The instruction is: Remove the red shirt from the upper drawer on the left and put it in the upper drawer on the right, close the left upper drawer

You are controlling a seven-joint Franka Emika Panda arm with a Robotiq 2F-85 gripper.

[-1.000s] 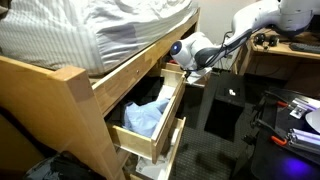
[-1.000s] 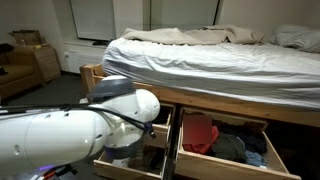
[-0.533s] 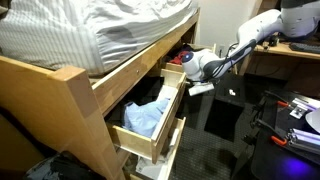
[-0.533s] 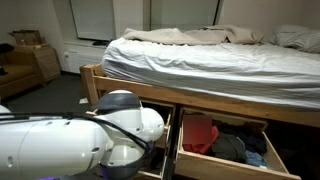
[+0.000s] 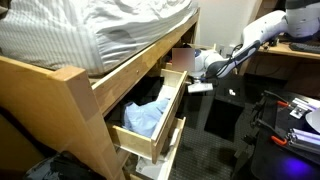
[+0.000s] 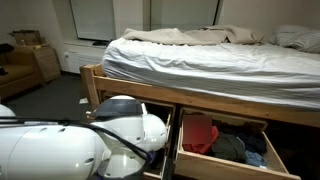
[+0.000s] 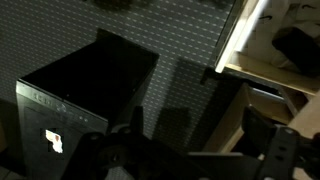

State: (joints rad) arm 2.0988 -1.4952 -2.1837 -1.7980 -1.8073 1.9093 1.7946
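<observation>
In an exterior view a red shirt [image 6: 200, 133] lies in the open right-hand upper drawer [image 6: 225, 170], beside dark clothes. The left upper drawer [image 6: 160, 150] is open, and my white arm [image 6: 120, 135] hides most of it. In an exterior view the near open drawer [image 5: 160, 125] holds blue cloth [image 5: 143, 118]. My gripper [image 5: 200, 84] hangs just beyond that drawer's far corner, over the floor. In the wrist view my gripper [image 7: 198, 128] is open and empty, with its dark fingers [image 7: 262, 128] spread over grey carpet and a drawer corner [image 7: 248, 45] at the upper right.
A black box-shaped unit [image 7: 80, 90] stands on the carpet next to the drawers, and it also shows in an exterior view [image 5: 225, 105]. The bed [image 6: 200, 60] with its grey sheet lies above the drawers. A desk with gear [image 5: 285, 50] stands behind the arm.
My gripper has moved down toward the floor. The arm has sunk lower in front of the left drawer. The red shirt has not moved.
</observation>
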